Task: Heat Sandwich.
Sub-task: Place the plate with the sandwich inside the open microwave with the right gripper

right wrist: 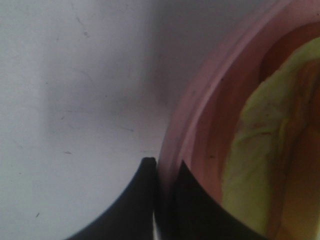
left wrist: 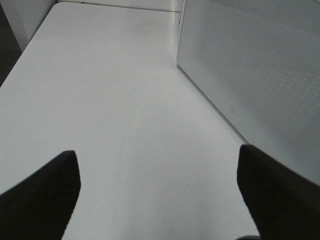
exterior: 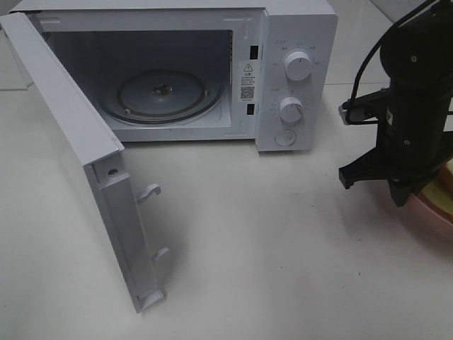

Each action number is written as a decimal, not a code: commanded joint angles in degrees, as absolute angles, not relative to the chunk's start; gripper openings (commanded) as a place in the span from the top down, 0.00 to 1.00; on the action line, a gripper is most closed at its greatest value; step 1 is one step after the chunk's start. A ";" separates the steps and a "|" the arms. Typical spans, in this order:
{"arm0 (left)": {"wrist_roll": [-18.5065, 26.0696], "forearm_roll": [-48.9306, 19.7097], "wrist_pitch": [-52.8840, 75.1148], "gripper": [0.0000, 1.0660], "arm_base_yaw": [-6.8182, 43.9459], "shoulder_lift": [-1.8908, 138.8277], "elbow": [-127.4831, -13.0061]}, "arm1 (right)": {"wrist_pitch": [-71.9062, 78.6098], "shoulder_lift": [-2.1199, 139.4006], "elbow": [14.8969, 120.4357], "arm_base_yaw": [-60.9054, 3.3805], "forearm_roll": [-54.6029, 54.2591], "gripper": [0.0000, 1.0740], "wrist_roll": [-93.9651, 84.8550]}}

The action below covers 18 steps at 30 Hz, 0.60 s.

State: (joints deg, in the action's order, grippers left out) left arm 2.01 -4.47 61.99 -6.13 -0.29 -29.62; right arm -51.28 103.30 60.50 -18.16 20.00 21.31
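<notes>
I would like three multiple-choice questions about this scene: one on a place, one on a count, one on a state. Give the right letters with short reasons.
1. Where is the plate?
A. inside the microwave
B. on top of it
C. outside, to its right

2. How many knobs does the microwave have?
A. one
B. two
C. four

3. How is its door?
A. open
B. shut
C. taken off

Answers:
1 C: the plate shows at the right edge, outside the microwave, with the right pincer closed on its rim.
2 B: two knobs stand one above the other.
3 A: the door stands wide and the turntable is in plain sight.
</notes>
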 commanded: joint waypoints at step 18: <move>1.66 -4.47 61.25 0.25 -6.25 -1.26 -29.45 | -55.23 93.45 54.09 -22.23 23.55 1.00 19.71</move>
